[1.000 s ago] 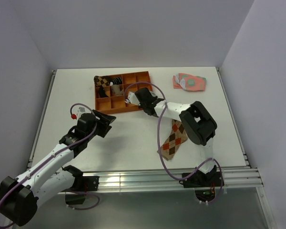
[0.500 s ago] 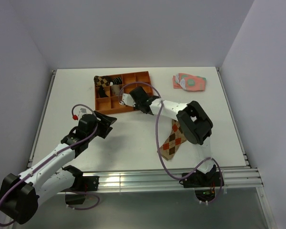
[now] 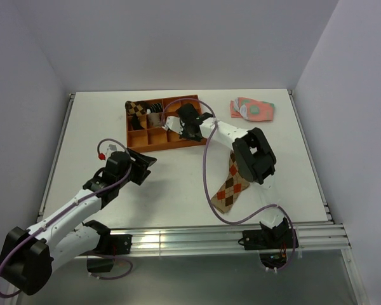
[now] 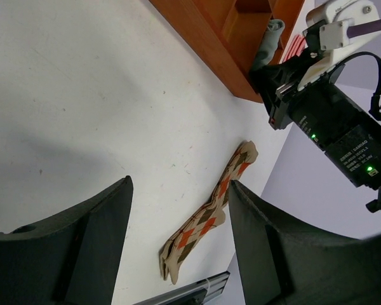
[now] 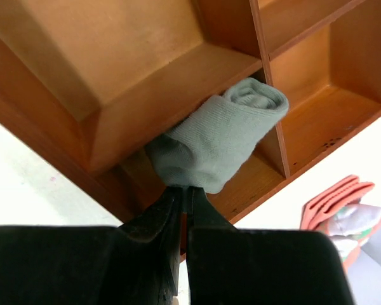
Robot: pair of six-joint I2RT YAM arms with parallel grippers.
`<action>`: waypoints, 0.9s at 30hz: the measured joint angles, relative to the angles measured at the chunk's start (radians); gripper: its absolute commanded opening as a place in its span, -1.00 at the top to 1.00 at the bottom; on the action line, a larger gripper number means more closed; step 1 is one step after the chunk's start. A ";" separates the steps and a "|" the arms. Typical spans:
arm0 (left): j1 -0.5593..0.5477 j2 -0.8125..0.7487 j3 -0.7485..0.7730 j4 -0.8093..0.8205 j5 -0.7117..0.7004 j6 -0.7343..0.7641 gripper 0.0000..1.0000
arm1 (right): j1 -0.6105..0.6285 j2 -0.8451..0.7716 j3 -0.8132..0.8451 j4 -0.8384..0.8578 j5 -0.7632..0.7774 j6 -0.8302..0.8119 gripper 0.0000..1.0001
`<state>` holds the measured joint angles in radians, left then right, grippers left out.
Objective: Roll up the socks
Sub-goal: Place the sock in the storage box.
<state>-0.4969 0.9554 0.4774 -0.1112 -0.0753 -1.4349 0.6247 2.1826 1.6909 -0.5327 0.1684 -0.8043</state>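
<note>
Holding the grey sock (image 5: 219, 136), already rolled, above the orange organiser (image 5: 146, 57), with a snag on a divider judged the main risk.

Only a thin fold at the roll's lower edge is clamped by the right pincer (image 5: 185, 190). From the tips the roll extends toward 1 o'clock and appears to lie across a divider between compartments. If it were released here, it could be caught on that divider, left straddling two compartments, or allowed to unroll, since so little fabric is gripped. The left pincer (image 4: 178, 190) is held apart over the bare desk (image 4: 63, 95), with nothing between its jaws. The argyle sock (image 3: 232, 184) is seen flat and unrolled on the desk, at about 5 o'clock from the right pincer in the top view, well apart from both pincers.
</note>
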 measured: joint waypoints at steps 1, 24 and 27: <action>0.000 0.005 0.000 0.002 0.000 0.000 -0.34 | -0.009 0.005 0.010 -0.011 -0.007 0.000 1.00; 0.003 0.034 0.000 0.040 0.010 0.000 -0.34 | -0.046 0.025 0.054 -0.097 -0.084 0.018 0.08; 0.003 0.037 0.000 0.046 0.011 0.000 -0.34 | -0.046 0.025 0.063 -0.117 -0.092 0.034 0.05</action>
<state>-0.4942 0.9920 0.4774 -0.0654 -0.0647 -1.4349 0.5789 2.2074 1.7542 -0.6498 0.0765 -0.7704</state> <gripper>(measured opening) 0.670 0.464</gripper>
